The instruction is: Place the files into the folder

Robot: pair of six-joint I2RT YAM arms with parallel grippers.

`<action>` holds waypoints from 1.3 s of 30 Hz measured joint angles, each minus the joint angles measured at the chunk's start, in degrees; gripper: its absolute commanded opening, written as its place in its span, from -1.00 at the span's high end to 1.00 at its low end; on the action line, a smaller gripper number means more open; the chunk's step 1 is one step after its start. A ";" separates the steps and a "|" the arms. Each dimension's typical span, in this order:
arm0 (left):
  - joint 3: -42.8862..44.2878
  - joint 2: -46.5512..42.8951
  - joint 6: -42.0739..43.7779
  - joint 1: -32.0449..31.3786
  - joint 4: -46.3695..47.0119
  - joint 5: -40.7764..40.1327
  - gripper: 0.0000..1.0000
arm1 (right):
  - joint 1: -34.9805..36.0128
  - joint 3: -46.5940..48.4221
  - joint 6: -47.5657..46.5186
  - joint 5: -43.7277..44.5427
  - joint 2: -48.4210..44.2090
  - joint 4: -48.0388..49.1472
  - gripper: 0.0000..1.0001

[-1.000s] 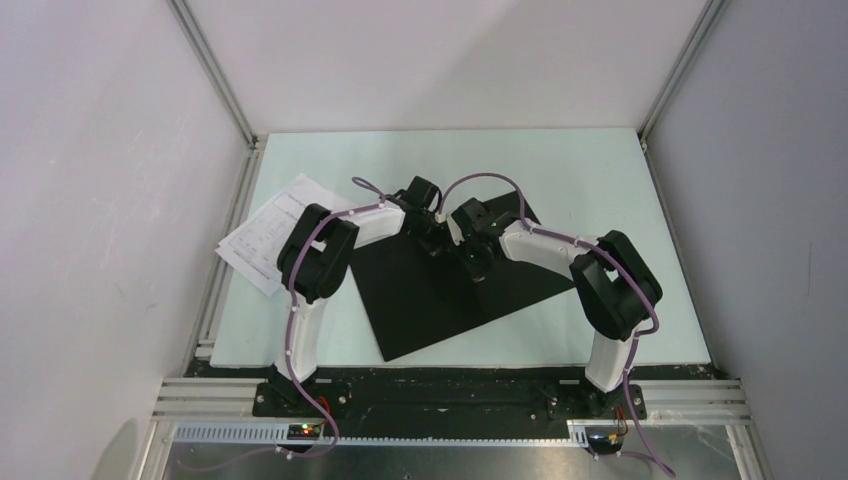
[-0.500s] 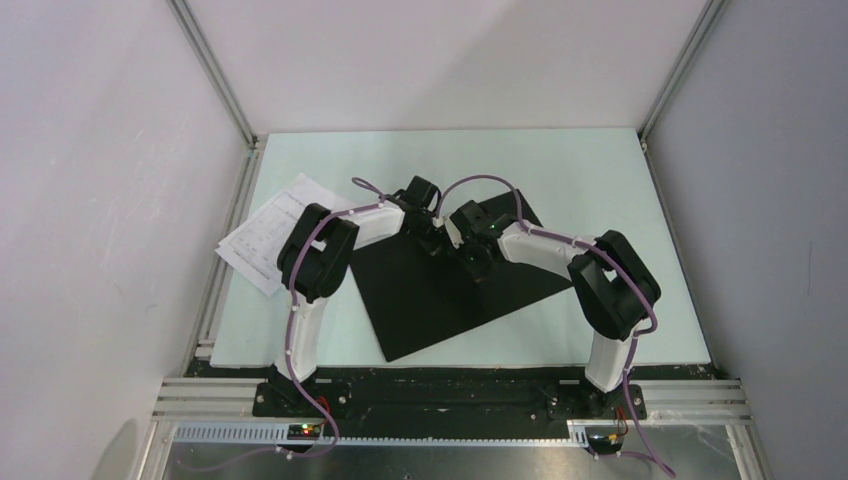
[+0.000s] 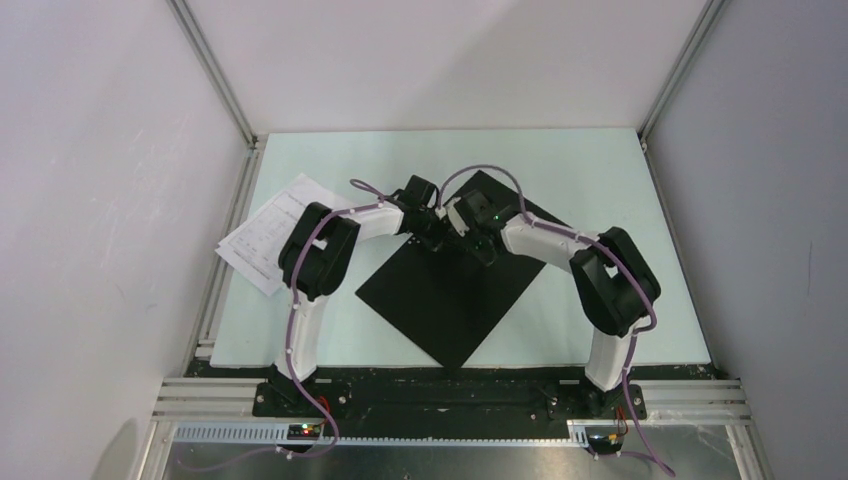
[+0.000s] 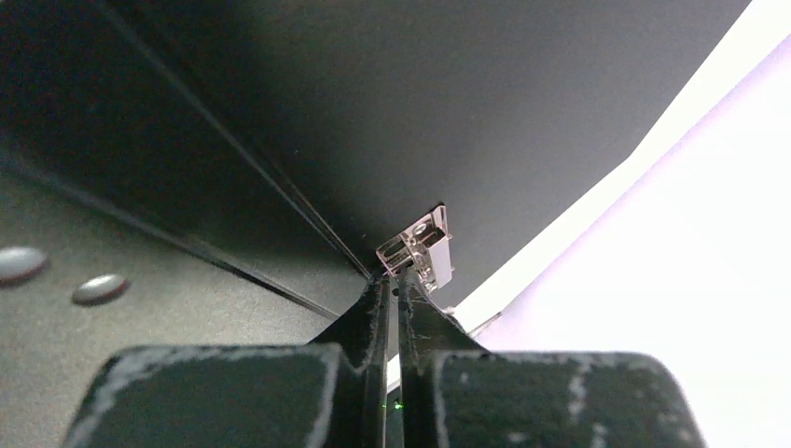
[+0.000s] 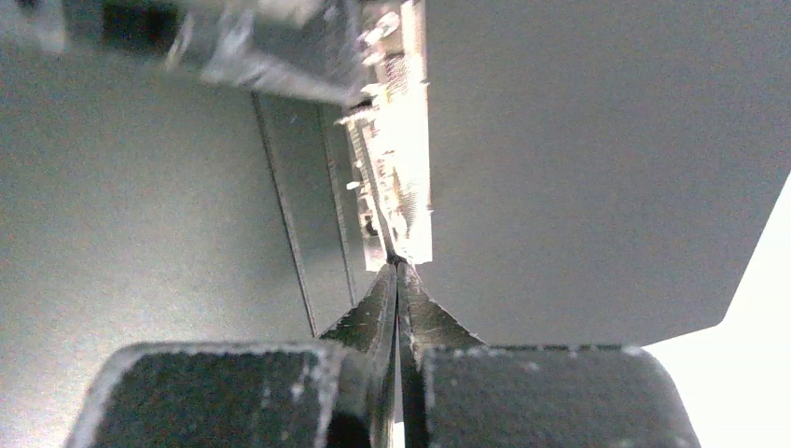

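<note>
The folder point(image 3: 450, 300) lies spread with its black inside up, turned like a diamond in the middle of the table. Its metal clip shows in the left wrist view point(image 4: 420, 250) and in the right wrist view point(image 5: 396, 177). My left gripper point(image 3: 432, 238) is shut, with its tips point(image 4: 394, 278) pinched at the spine next to the clip. My right gripper point(image 3: 487, 250) is shut, with its tips point(image 5: 395, 265) pinched on the clip's near end. The files point(image 3: 262, 235), white printed sheets, lie at the table's left edge, partly hidden by my left arm.
The pale green table point(image 3: 600, 180) is walled by white panels and aluminium posts point(image 3: 215, 75). My two arms arch over the folder's far left edge and right corner. The folder's near corner reaches close to the table's front edge point(image 3: 460, 366).
The folder has swung round on the table, from lying wide to standing like a diamond, with its near corner shifted right. My right gripper moved a little away from me with it.
</note>
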 measured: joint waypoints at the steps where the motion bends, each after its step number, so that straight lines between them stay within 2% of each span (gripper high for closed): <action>1: 0.00 0.04 -0.22 0.00 0.20 0.07 0.90 | -0.55 1.16 -0.46 -0.02 -0.11 -0.90 1.00; 5: 0.22 0.28 -0.87 0.02 0.72 0.17 0.85 | -2.60 8.66 -1.33 -1.90 -2.99 -2.40 0.98; 9: 1.42 0.57 0.09 0.17 -0.66 0.07 0.68 | -4.87 12.87 -0.63 -4.15 -10.29 -2.84 0.75; 11: 2.34 0.70 1.73 0.22 -1.64 -0.07 0.54 | -6.88 13.07 0.48 -7.39 -13.27 -3.54 0.52; 13: 3.93 0.79 4.79 0.24 -3.19 -0.37 0.23 | -9.35 12.90 1.64 -11.72 -14.36 -4.94 0.35; 15: 6.82 0.79 8.48 0.42 -5.01 -1.05 -0.01 | -12.63 12.04 2.14 -16.33 -14.08 -6.43 0.20; 19: 13.25 0.37 16.76 1.75 -5.33 -0.83 -0.36 | -18.73 10.16 -1.07 -24.92 -12.20 -10.67 0.00; 22: 14.36 -2.78 23.96 4.20 -5.55 0.70 -0.49 | -22.32 9.16 -8.74 -31.80 -12.15 -12.04 -0.09; 27: 13.88 -11.21 40.26 10.62 -11.67 0.83 -0.49 | -26.01 7.74 -26.56 -42.77 -12.76 -11.54 -0.05; 30: 10.21 -18.64 52.24 13.84 -16.28 -3.06 -0.48 | -25.66 6.51 -39.47 -47.71 -13.05 -11.87 0.06; 33: 3.85 -26.82 61.90 14.47 -20.11 -6.84 -0.47 | -24.30 5.88 -51.60 -50.66 -13.03 -12.92 0.12; 39: -2.54 -33.90 70.14 14.23 -25.03 -8.81 -0.45 | -20.79 5.73 -74.20 -51.87 -11.21 -16.15 0.22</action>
